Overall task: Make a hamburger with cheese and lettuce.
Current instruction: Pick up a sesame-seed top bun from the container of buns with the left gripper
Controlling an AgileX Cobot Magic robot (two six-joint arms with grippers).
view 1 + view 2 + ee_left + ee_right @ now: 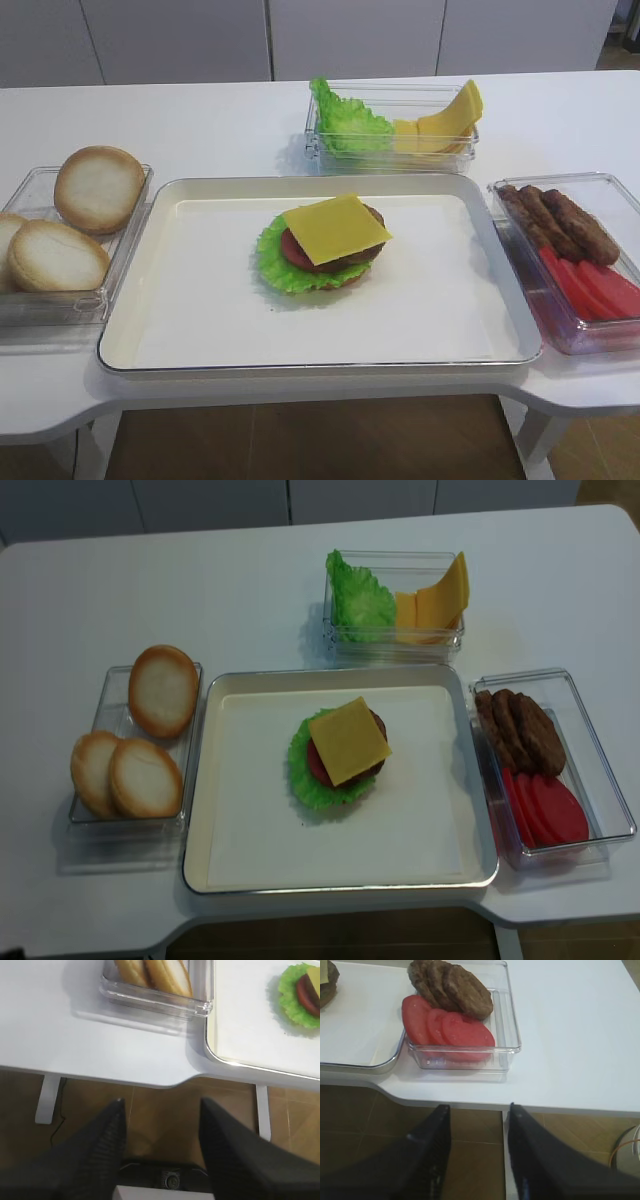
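Exterior high: white counter (pixel 230 125) carries a cream tray (pixel 180 300) at centre. On the tray sits the hamburger (pixel 325 248), unfinished: the lettuce (pixel 275 262) lies flat on a bottom bun, a red tomato slice and brown patty over it, and the cheese (pixel 335 227) lies square on top, one corner overhanging. No top bun on it. Clear bin at left (pixel 60 300) holds three pale bun halves (pixel 98 187). Bin behind the tray (pixel 390 125) holds a bunched green leaf and curved yellow slices. Bin at right (pixel 600 330) holds brown patties and red tomato slices. No arm in this view.

Right wrist: right end effector (pixel 477 1152) hangs above counter height, fingers apart, released, nothing between them. Patty-and-tomato bin just ahead on the counter.

Left wrist: left end effector (pixel 160 1145) also above counter height, fingers apart, released, gripping nothing. Bun bin corner and tray rim above; lettuce edge shows at upper right.

Second exterior high: same layout from above; burger stack centred on the tray, cheese uppermost.
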